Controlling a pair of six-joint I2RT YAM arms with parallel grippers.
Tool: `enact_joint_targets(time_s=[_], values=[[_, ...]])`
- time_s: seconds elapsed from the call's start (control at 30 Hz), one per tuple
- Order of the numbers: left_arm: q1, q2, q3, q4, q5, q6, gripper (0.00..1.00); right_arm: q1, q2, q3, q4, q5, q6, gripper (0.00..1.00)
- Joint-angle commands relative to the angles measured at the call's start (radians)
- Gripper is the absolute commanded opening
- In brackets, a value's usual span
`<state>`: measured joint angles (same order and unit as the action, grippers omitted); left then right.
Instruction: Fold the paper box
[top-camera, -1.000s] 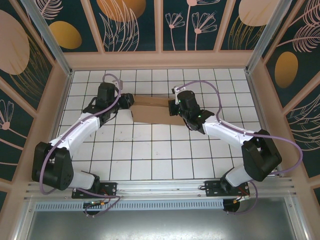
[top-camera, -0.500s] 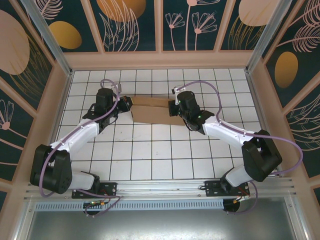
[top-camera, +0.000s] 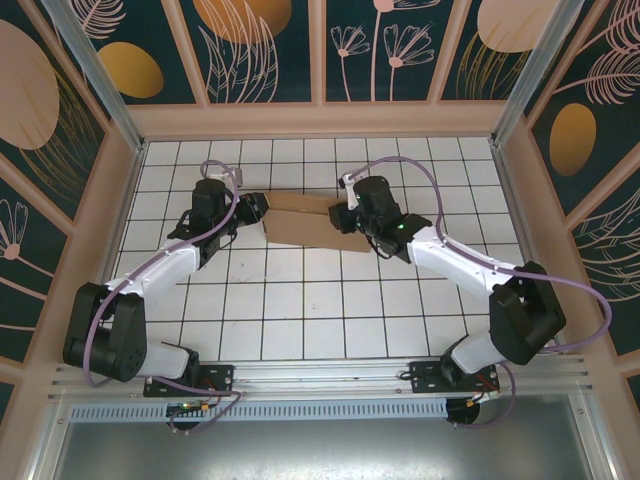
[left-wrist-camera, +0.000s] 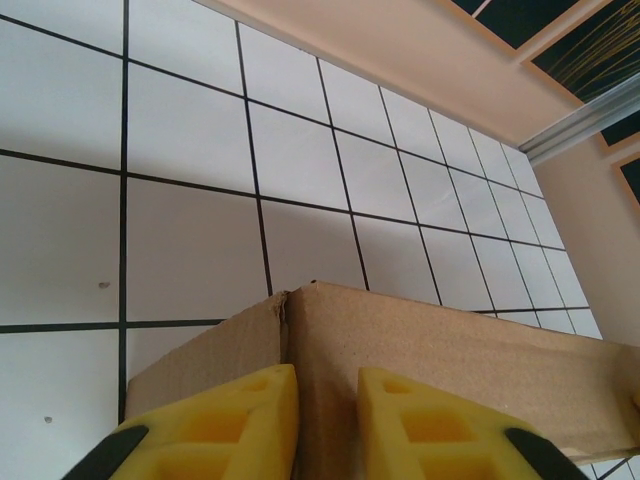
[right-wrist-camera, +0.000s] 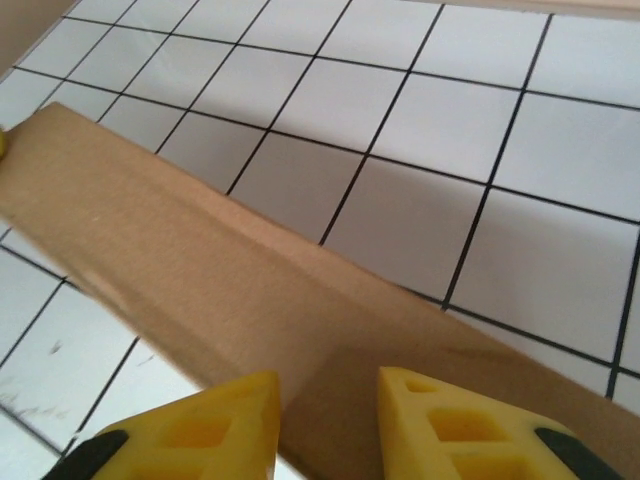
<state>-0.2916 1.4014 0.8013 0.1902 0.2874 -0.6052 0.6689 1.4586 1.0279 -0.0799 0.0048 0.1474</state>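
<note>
Box (top-camera: 300, 226) lies on far-middle part of bench (top-camera: 300, 310), between the two arms. Left end effector (left-wrist-camera: 325, 378) at box's left end, fingers slightly parted, released, tips right at cardboard corner crease. Right end effector (right-wrist-camera: 328, 385) at right end, fingers parted over flat panel, nothing clamped.

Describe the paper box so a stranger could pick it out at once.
Look at the white tiled table with black grid lines, toward its far side. Between the left gripper and the right gripper lies the paper box, a long, low piece. It alone is plain brown, unprinted cardboard.
</note>
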Motion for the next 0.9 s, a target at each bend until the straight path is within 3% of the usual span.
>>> enact_joint_targets(time_s=[0.0,0.27,0.47,0.63,0.87], values=[[0.0,0.059,-0.059,-0.193,-0.031,0.01,0.24,-0.063,-0.072,0.046,-0.057,-0.087,0.02,0.37],[0.001,0.062,-0.059,-0.196,-0.031,0.015,0.18,-0.258,-0.205,-0.081,-0.005,-0.222,0.164,0.44],[0.001,0.061,-0.052,-0.201,-0.036,0.019,0.17,-0.286,-0.204,-0.161,-0.017,-0.22,0.17,0.44],[0.0,0.062,-0.057,-0.19,-0.028,0.016,0.15,-0.295,-0.188,-0.243,0.036,-0.264,0.211,0.36],[-0.018,0.044,-0.111,-0.131,0.083,-0.015,0.01,-0.293,-0.15,-0.335,0.155,-0.404,0.256,0.21]])
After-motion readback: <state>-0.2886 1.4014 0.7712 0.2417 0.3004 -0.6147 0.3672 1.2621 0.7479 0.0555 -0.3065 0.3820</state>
